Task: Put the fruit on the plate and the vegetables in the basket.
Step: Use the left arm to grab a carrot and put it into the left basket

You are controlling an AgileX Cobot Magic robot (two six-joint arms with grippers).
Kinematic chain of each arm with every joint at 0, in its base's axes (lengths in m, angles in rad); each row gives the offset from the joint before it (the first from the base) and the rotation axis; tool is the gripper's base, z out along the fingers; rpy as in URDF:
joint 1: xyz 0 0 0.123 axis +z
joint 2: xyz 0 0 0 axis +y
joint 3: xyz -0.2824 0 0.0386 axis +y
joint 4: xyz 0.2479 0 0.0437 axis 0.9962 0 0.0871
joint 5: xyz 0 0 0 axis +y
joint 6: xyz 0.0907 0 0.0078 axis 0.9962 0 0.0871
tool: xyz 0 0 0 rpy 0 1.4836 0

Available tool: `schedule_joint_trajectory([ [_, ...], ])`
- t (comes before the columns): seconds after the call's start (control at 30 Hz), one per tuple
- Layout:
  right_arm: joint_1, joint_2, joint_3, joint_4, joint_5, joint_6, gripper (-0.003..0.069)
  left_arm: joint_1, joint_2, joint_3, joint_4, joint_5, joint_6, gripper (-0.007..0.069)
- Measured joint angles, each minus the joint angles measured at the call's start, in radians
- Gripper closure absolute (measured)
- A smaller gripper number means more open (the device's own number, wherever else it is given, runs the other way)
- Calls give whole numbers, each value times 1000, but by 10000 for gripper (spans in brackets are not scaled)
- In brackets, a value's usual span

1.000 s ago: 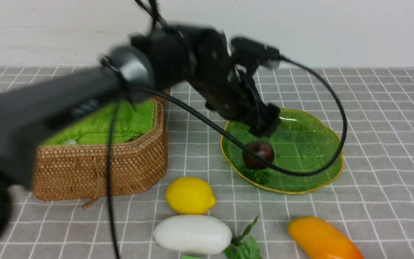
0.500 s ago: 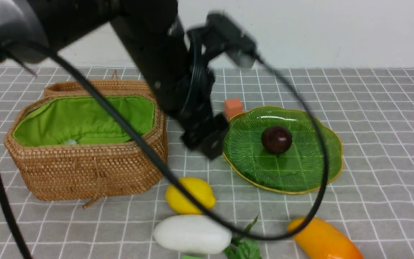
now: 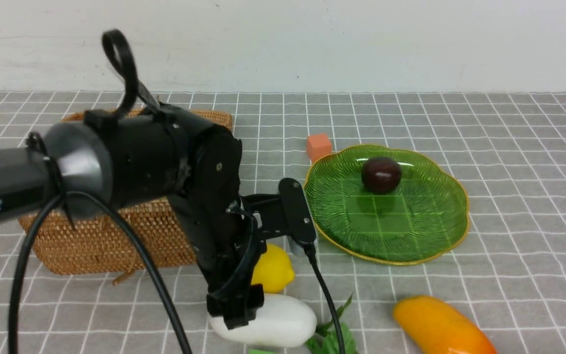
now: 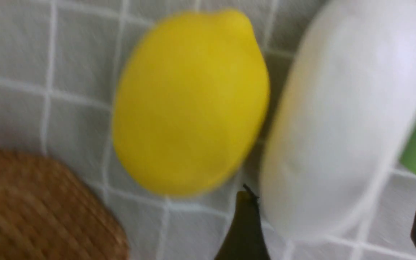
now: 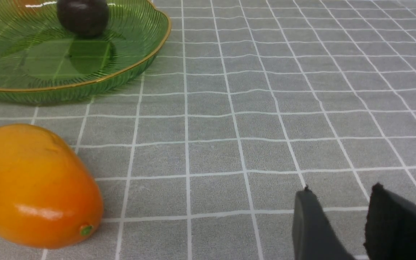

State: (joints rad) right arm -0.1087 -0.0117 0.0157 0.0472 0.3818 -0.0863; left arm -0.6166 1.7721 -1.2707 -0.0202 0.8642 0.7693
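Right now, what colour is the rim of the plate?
Yellow-gold, a thin line edging the green ribbed plate; it shows best in the right wrist view.

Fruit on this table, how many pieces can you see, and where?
3. A dark round fruit on the green plate; a lemon beside the white radish, partly behind the left arm; a mango on the cloth, front right. The arm may hide more.
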Motion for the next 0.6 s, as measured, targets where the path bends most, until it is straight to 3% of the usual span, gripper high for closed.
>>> schedule_joint_trajectory([
  [0.2, 0, 0, 0, 0, 0, 0, 418, 1, 62, 3, -43, -31, 66, 103],
  [0.6, 0, 0, 0, 0, 0, 0, 418, 1, 92, 1, -55, -36, 70, 145],
])
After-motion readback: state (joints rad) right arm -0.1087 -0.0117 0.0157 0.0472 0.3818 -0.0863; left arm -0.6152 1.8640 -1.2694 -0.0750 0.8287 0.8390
